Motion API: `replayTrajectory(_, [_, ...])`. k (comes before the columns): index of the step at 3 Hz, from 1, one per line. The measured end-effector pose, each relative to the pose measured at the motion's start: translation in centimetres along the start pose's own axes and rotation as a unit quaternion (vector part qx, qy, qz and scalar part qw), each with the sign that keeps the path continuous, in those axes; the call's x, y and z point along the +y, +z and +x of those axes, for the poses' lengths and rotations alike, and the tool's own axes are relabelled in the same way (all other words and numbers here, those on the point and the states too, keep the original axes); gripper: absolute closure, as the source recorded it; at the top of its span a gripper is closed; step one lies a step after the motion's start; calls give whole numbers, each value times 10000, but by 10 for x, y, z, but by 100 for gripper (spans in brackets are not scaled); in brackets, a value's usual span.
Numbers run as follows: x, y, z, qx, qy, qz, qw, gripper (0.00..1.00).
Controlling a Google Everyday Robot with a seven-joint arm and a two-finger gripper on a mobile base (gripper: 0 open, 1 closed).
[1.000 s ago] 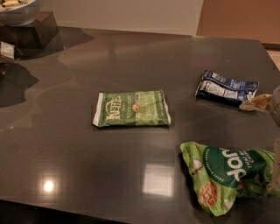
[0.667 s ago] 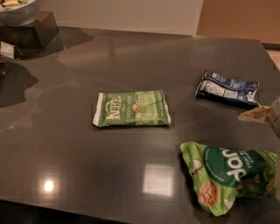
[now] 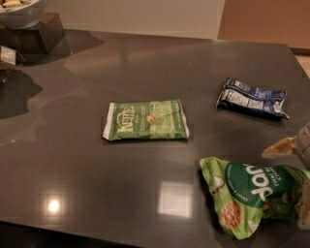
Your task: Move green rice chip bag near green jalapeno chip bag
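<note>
The green rice chip bag (image 3: 249,196), puffy and lime-green with a dark green circle and white letters, lies at the front right of the dark table. The green jalapeno chip bag (image 3: 147,120), flat with white ends, lies in the middle of the table, well to the left of it. My gripper (image 3: 292,181) comes in from the right edge, open. One tan finger (image 3: 282,147) is just behind the rice bag's right end. The other finger (image 3: 304,210) is at its front side. The bag's right end lies between them.
A dark blue chip bag (image 3: 252,98) lies behind the rice bag at the right. A white bowl (image 3: 19,12) stands on a dark block (image 3: 36,35) at the back left corner. The table's front edge (image 3: 97,232) is close below.
My gripper has come down and forward at the right edge, from beside the blue bag to astride the rice bag's right end. The bags have not moved.
</note>
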State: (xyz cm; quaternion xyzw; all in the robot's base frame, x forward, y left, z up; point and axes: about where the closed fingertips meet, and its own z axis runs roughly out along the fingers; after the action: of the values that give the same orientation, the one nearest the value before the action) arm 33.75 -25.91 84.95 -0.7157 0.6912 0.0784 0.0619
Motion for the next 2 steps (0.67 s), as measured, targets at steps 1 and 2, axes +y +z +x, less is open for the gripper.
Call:
replayTrajectory(1, [2,0,-1,-31,26,-28,10000,42])
replayTrajectory(2, [-1,-8,-7,-99,126,-10,9999,64])
